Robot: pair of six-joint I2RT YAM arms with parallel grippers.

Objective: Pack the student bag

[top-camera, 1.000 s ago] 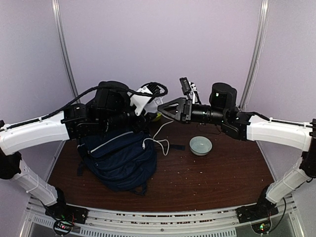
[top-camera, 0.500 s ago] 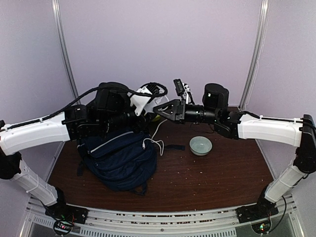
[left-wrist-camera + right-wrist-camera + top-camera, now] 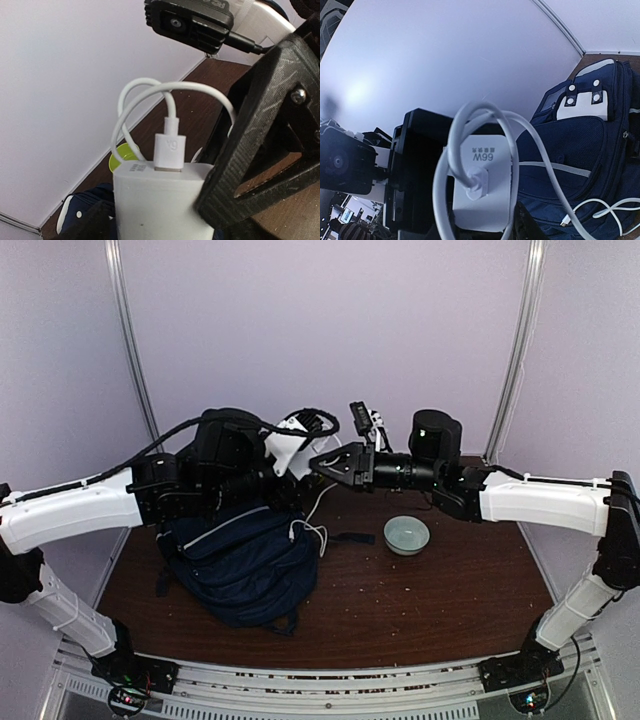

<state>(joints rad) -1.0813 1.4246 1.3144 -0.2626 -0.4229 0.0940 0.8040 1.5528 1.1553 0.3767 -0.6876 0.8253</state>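
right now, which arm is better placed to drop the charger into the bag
Right: the right gripper clamps the white charger near the student bag; whether the left gripper grips it is unclear.

The top camera sits above and behind my two bases and faces the far wall. It is far enough back to take in the whole counter (image 3: 450, 600), from near edge to far edge. My left wrist camera hangs above the counter, close up against the white charger (image 3: 160, 205). It faces right, so the right wrist camera (image 3: 192, 22) shows at its top edge. That right wrist camera looks back leftward, just as close, onto the charger's printed face. Both wrist views share the charger and its looped white cable (image 3: 150, 92), which the top view shows small, mid-scene. The student bag (image 3: 580, 165) appears in all three views.
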